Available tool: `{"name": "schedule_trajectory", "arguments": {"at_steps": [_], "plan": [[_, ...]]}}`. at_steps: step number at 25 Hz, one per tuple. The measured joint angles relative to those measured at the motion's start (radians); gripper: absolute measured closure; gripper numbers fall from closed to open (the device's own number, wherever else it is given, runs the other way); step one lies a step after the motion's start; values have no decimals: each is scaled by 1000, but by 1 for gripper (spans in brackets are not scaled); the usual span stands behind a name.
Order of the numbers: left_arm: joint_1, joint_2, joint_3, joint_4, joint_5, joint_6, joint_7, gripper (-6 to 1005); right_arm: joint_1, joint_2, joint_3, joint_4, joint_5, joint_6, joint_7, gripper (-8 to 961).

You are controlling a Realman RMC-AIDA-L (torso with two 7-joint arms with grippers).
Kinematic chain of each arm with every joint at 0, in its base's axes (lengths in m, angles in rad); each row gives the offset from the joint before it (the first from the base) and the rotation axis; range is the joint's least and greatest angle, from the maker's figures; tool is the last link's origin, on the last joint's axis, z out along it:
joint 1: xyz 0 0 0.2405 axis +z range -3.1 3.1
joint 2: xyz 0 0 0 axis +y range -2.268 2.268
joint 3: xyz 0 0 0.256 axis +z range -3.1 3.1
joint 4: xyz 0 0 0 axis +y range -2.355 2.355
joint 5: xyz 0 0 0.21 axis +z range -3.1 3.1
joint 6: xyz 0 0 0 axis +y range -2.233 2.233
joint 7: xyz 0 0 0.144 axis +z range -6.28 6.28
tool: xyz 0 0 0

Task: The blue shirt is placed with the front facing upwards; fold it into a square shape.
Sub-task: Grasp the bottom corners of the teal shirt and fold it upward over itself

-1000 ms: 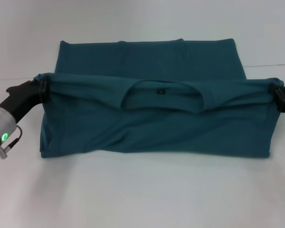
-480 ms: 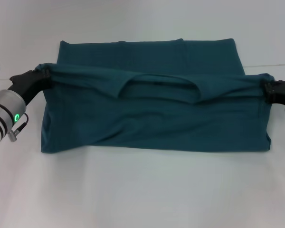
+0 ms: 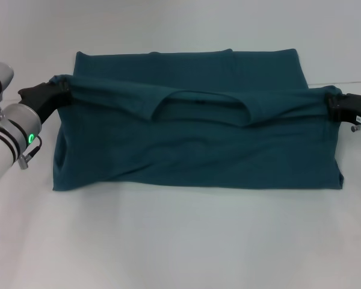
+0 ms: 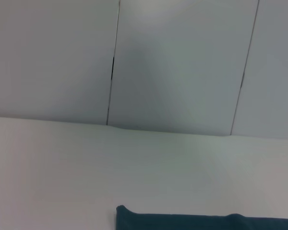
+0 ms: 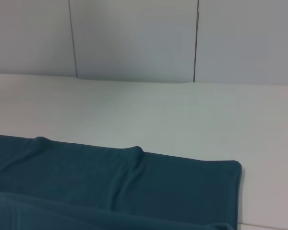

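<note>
- left gripper (image 3: 59,90) clamped on the blue shirt (image 3: 198,150) at its left collar-side corner; fabric lifted off the white table (image 3: 180,241)
- right gripper (image 3: 332,103) clamped on the opposite corner; neckline sags between them

No readable txt, labels or nos. anywhere; blue shirt (image 3: 192,150) print hidden.

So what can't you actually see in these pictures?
- Blue shirt: the chest side is folded under in the head view, so any print is hidden.
- Left pincer and right pincer: tips are buried in bunched cloth.
- Wrist views: neither pincer appears; only the shirt's far edge shows.
- Collar label: too small.
</note>
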Motion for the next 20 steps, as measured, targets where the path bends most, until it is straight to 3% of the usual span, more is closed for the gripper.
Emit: {"name": "schedule_trajectory", "arguments": {"at_steps": [20], "plan": [[2,-7,1,-5,-8,-2,23,939,13,5,-1,28,25,37,-61,812]]}}
